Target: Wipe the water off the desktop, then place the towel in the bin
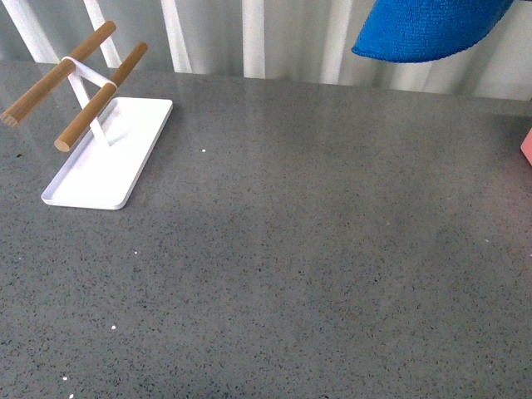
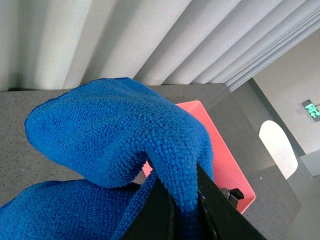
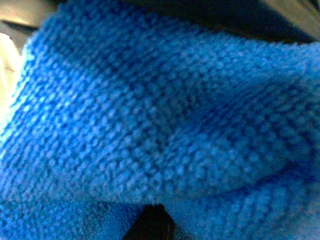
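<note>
The desktop (image 1: 274,283) spreads grey and speckled across the near ground. On it at far left sits a white tray (image 1: 125,170) with two wooden rods (image 1: 100,100) raised on a white stand. A sliver of the pink bin (image 1: 527,148) shows at the right edge. At far right the towel (image 1: 424,29) hangs in the air, off the desktop. The left gripper (image 2: 180,192) has its jaws pinched narrow on a fold of the towel, with the bin just past it. Of the right gripper (image 3: 150,227) only a dark tip shows under the cloth, so I cannot tell how its jaws stand.
</note>
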You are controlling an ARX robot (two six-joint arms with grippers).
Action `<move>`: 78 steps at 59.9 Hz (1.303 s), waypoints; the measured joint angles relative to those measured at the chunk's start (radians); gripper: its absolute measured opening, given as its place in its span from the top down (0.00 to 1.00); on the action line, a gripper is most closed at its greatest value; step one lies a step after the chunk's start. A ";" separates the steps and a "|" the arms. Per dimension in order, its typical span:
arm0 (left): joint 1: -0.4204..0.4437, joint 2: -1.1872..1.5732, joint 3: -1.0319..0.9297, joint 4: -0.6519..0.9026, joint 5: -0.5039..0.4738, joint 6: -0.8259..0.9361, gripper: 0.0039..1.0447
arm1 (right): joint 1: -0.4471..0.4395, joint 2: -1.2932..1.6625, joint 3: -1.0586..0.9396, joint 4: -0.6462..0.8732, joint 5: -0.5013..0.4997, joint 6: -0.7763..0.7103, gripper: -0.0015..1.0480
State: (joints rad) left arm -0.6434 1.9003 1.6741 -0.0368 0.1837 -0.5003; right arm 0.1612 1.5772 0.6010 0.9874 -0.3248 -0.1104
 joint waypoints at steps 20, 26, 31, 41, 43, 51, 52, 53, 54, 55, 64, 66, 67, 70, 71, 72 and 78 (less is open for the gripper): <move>0.024 0.000 -0.020 -0.014 -0.010 0.002 0.73 | -0.024 -0.037 0.000 -0.027 -0.003 0.003 0.97; 0.068 0.000 -0.056 0.000 -0.009 0.002 0.52 | -0.035 -0.051 0.000 -0.039 -0.005 0.008 0.97; 0.108 -0.003 -0.092 0.014 -0.004 0.002 0.40 | -0.044 -0.060 0.000 -0.040 -0.007 0.019 0.97; 0.230 -0.025 -0.248 0.061 0.006 0.021 0.10 | -0.079 -0.071 0.000 -0.038 -0.010 0.072 0.97; 0.252 -0.031 -0.280 0.072 0.010 0.026 0.06 | -0.085 -0.071 0.000 -0.038 -0.010 0.080 0.97; 0.340 -0.082 -0.426 0.126 0.026 0.062 0.06 | -0.107 -0.071 0.000 -0.041 -0.007 0.104 0.97; 0.346 -0.089 -0.439 0.132 0.027 0.067 0.06 | -0.109 -0.071 0.000 -0.042 -0.005 0.105 0.97; 0.363 -0.109 -0.478 0.146 0.030 0.086 0.06 | -0.113 -0.071 0.000 -0.047 -0.001 0.112 0.97; 0.374 -0.125 -0.506 0.155 0.030 0.098 0.06 | -0.116 -0.071 0.000 -0.050 0.000 0.115 0.97; 0.380 -0.132 -0.520 0.159 0.030 0.104 0.06 | -0.120 -0.071 0.000 -0.053 0.001 0.122 0.97; 0.439 -0.286 -0.760 0.212 0.080 0.164 0.06 | -0.156 -0.057 0.000 -0.078 -0.006 0.151 0.97; 0.446 -0.323 -0.812 0.219 0.085 0.172 0.06 | -0.163 -0.048 0.000 -0.079 -0.005 0.150 0.97; 0.449 -0.348 -0.846 0.225 0.090 0.175 0.06 | -0.168 -0.041 0.000 -0.080 -0.005 0.150 0.97; 0.453 -0.390 -0.902 0.231 0.108 0.188 0.06 | -0.177 -0.026 0.000 -0.083 0.000 0.150 0.97; 0.455 -0.415 -0.933 0.236 0.116 0.194 0.06 | -0.180 -0.018 -0.002 -0.084 0.001 0.150 0.97; 0.457 -0.427 -0.949 0.238 0.117 0.195 0.06 | -0.182 -0.014 -0.002 -0.084 0.001 0.149 0.97; 0.475 -0.536 -1.074 0.241 0.160 0.212 0.06 | -0.193 0.010 -0.013 -0.084 0.001 0.148 0.97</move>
State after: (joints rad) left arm -0.1680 1.3643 0.6003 0.2043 0.3439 -0.2882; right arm -0.0315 1.5867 0.5880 0.9035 -0.3237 0.0380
